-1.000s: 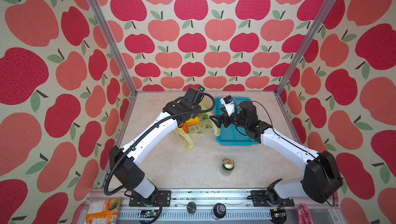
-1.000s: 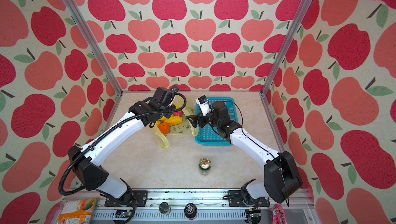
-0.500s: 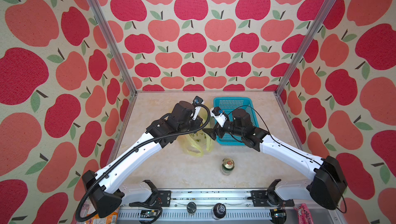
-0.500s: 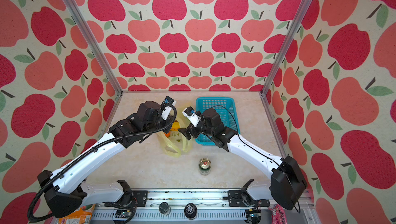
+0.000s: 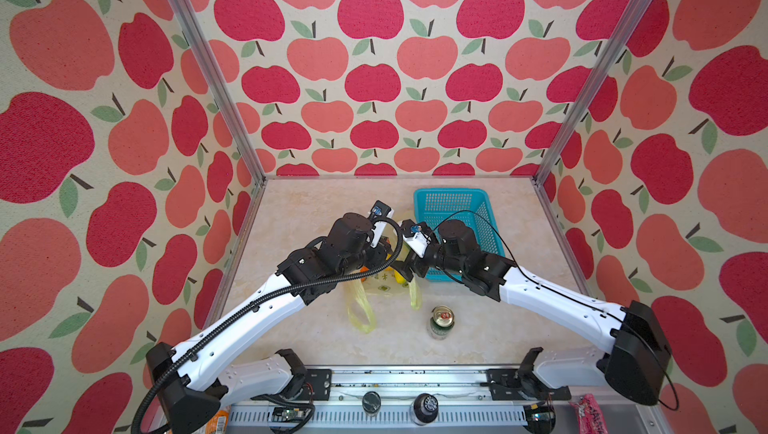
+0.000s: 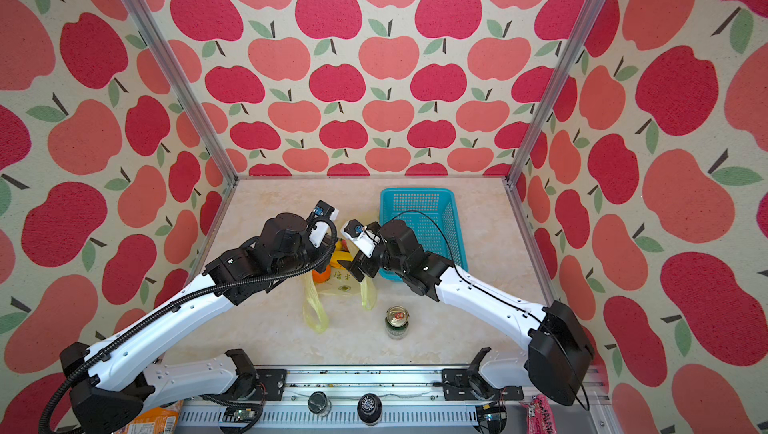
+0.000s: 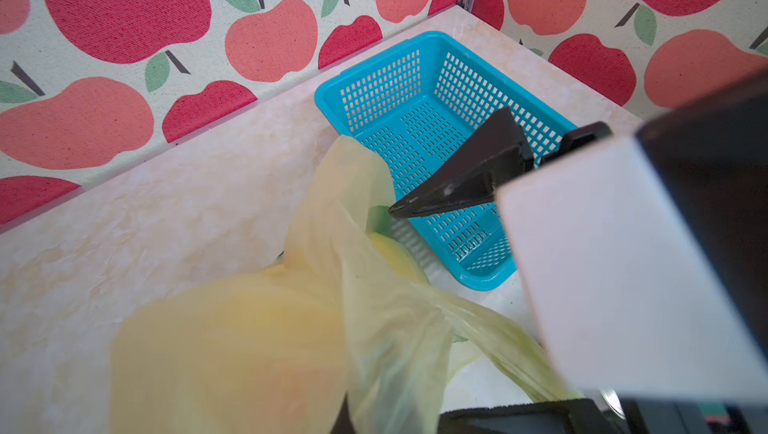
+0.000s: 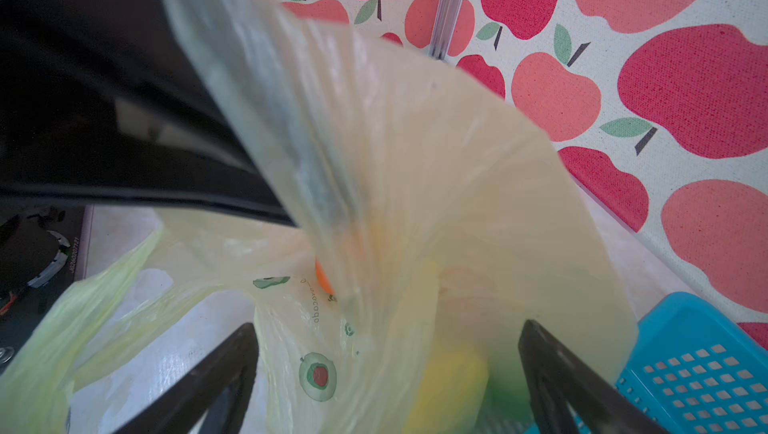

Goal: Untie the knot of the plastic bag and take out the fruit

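Both loop handles lay slack, untying apparently done; the left hand was clamped on the plastic bag, on the worktop just left of the turquoise basket, while the right hand, fingers apart, next needed to grip the bag's other edge.

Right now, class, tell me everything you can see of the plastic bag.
The plastic bag is thin, translucent pale-yellow film with small green print. Its two loop handles lie loose and apart; orange, yellow and green fruit shows through. One edge is raised, seemingly pinched by the shut left gripper; the right gripper has its fingers open either side, beside the basket.
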Robot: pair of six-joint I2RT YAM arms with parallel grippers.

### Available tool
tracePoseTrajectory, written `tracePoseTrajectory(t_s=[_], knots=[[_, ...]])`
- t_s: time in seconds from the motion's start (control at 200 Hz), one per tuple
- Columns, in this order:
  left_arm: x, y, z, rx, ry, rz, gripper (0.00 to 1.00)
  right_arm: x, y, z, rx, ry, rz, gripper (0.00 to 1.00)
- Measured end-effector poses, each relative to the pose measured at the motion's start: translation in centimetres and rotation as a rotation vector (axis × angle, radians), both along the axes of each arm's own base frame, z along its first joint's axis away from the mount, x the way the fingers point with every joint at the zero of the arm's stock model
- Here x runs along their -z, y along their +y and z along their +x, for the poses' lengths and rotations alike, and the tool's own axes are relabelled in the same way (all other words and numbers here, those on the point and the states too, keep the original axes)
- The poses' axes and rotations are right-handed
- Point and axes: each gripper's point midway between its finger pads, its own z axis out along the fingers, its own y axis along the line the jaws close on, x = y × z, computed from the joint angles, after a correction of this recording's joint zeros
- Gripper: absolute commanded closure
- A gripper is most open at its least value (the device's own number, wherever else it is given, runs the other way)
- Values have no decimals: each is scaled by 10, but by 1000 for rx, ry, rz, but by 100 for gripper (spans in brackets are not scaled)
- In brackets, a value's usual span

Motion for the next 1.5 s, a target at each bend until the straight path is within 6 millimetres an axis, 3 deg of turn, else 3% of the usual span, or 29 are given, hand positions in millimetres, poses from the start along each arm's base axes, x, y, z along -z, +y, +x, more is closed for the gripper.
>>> tracePoseTrajectory(t_s=[0.14, 0.405, 0.515, 0.68, 0.8, 1.036, 1.341, 1.501], knots=[[-2, -4, 8, -7, -13, 25, 100, 0, -5, 9, 63, -23, -16, 1], [-33, -5, 17, 0, -86, 22, 100, -12, -14, 29, 177, -74, -20, 1], [-57, -4, 13, 10, -115, -16, 100, -22, -17, 41, 242, -104, -22, 17], [-71, 1, 5, 19, -135, -44, 100, -39, -24, 53, 311, -129, -30, 60], [-67, 0, 7, 21, -137, -41, 100, -46, -34, 54, 348, -120, -15, 70], [-32, -8, 17, 34, -134, -2, 100, -33, -64, 55, 434, -95, -53, 70], [-27, -15, 26, 34, -134, -11, 100, -26, -103, 74, 575, -86, -92, 44], [-25, -18, 28, 40, -130, -19, 100, -20, -111, 73, 591, -57, -132, 27]])
